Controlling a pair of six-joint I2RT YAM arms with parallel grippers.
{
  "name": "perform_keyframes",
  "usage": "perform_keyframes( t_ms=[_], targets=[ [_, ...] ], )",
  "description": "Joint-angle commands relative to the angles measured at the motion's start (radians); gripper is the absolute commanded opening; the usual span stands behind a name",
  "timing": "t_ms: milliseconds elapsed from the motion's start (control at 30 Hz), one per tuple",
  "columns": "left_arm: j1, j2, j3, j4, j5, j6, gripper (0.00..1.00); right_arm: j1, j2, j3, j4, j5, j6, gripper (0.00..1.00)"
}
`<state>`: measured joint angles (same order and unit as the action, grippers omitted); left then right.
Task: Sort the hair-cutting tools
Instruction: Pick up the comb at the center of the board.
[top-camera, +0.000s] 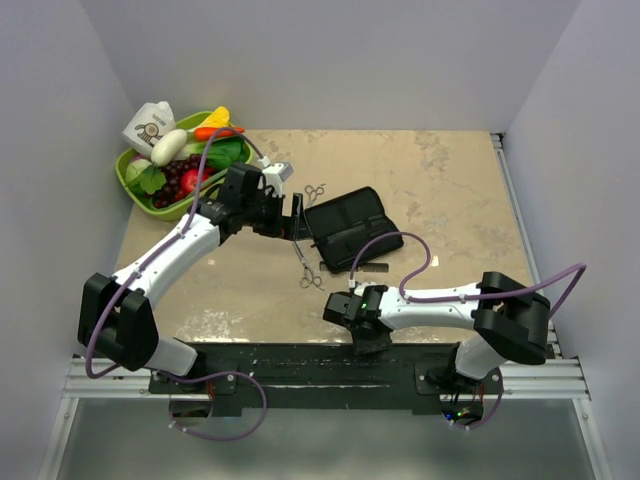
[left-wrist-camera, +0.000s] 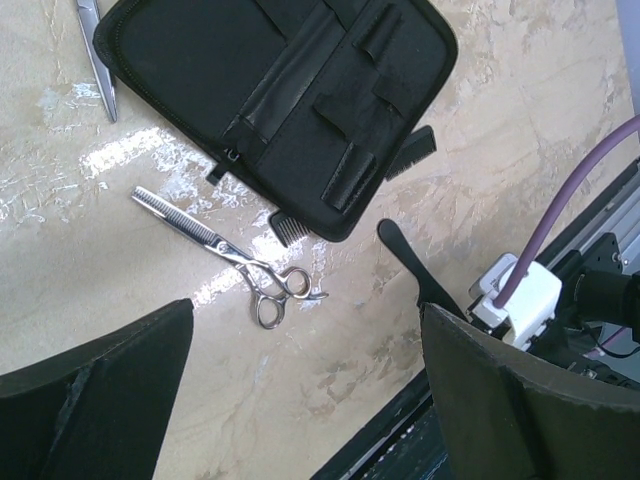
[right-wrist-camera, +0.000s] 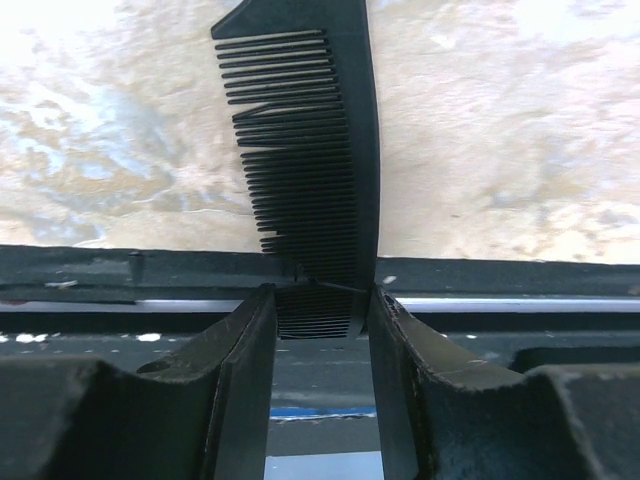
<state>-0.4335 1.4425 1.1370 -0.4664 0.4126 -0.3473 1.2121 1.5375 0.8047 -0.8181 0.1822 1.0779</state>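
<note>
Two combs are seen. One black comb (right-wrist-camera: 320, 170) is clamped at its near end between the fingers of the right gripper (right-wrist-camera: 322, 300), at the near edge of the table (top-camera: 450, 190). Its long axis is carried straight on from the gripper, with the free tip pointed away from the wrist and the teeth turned to the left of the wrist view. A second comb (left-wrist-camera: 291, 228) is laid under a corner of the open black case (left-wrist-camera: 280, 90), and only its two ends are shown. The near scissors (left-wrist-camera: 235, 255) are laid just beside the case, blades pointed toward the far side and ring handles toward the arms. Of the far scissors (left-wrist-camera: 95, 50), only a blade is shown in the left wrist view, beside the case. The left gripper (left-wrist-camera: 305, 400) is held above them, its fingers spread wide apart.
</note>
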Motion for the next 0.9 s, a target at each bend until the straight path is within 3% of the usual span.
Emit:
perform_keyframes(
  t_ms=[0,233,667,867],
  targets=[
    [-0.004,-0.002,0.052,0.008,0.015,0.016,0.99,0.004,-0.045,0.063,-0.078,0.068,-0.004,0.32],
    [-0.005,0.002,0.116,-0.012,0.066,0.014,0.99,0.004,-0.154,0.207,-0.237,0.154,-0.104,0.32],
    [-0.005,0.093,0.375,-0.205,0.406,0.004,0.99,0.004,-0.270,0.387,-0.277,0.143,-0.400,0.30],
    [-0.005,0.088,0.357,-0.235,0.485,-0.004,0.99,0.004,-0.304,0.433,-0.263,0.149,-0.467,0.30]
  ],
)
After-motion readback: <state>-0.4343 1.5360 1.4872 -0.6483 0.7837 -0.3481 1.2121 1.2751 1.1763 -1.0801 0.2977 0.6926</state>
